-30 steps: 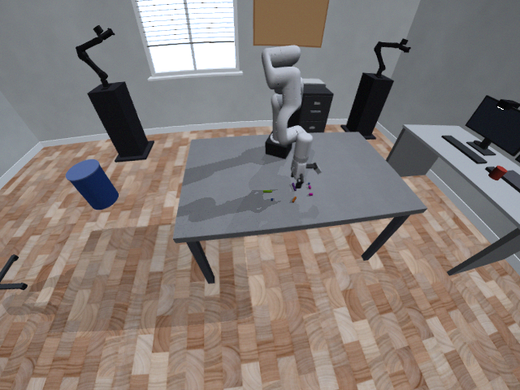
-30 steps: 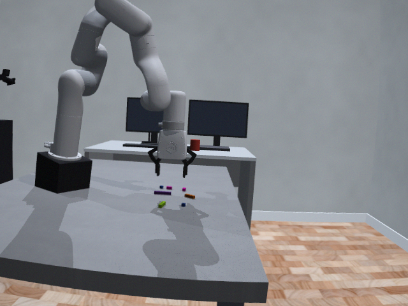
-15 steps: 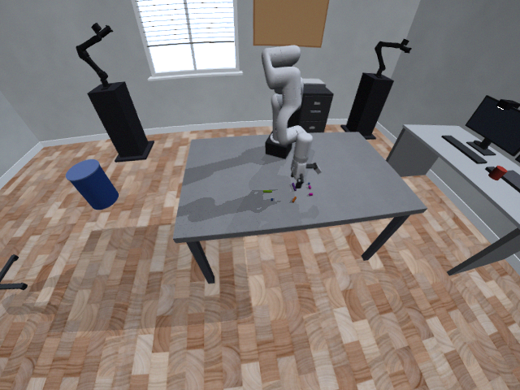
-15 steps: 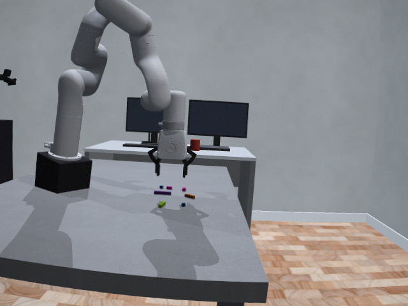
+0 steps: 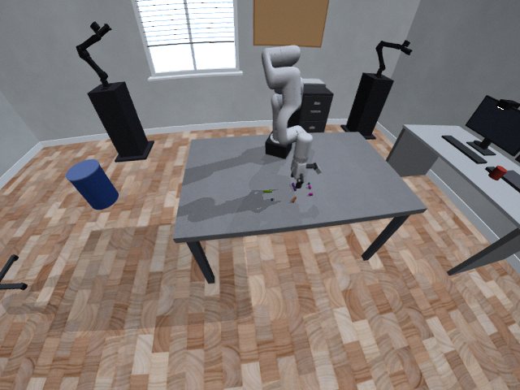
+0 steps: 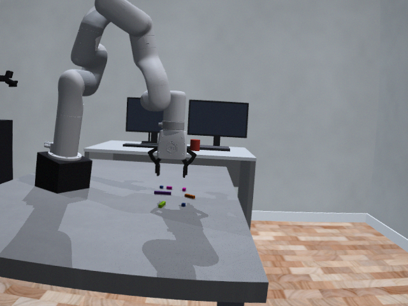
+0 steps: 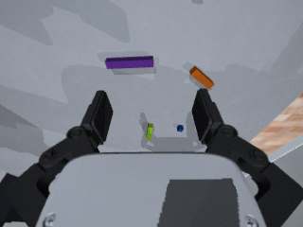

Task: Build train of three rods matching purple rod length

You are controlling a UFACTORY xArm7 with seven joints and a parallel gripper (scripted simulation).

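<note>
My gripper (image 6: 170,171) hangs open and empty above the cluster of small rods on the grey table; it also shows in the wrist view (image 7: 153,115) and in the top view (image 5: 299,181). The purple rod (image 6: 162,192) (image 7: 130,62) lies flat below it. Two magenta rods (image 6: 169,187) (image 6: 183,189) and a blue rod (image 6: 160,186) lie just behind it. The orange rod (image 6: 189,196) (image 7: 202,78) lies to its right. The lime rod (image 6: 161,204) (image 7: 150,130) and a second blue rod (image 6: 183,204) (image 7: 180,128) lie nearer the front. All the rods lie apart from each other.
The arm's black base (image 6: 62,171) stands at the table's back left. The table's right edge (image 6: 245,224) is close to the rods. A desk with monitors and a red cup (image 6: 195,144) stands behind.
</note>
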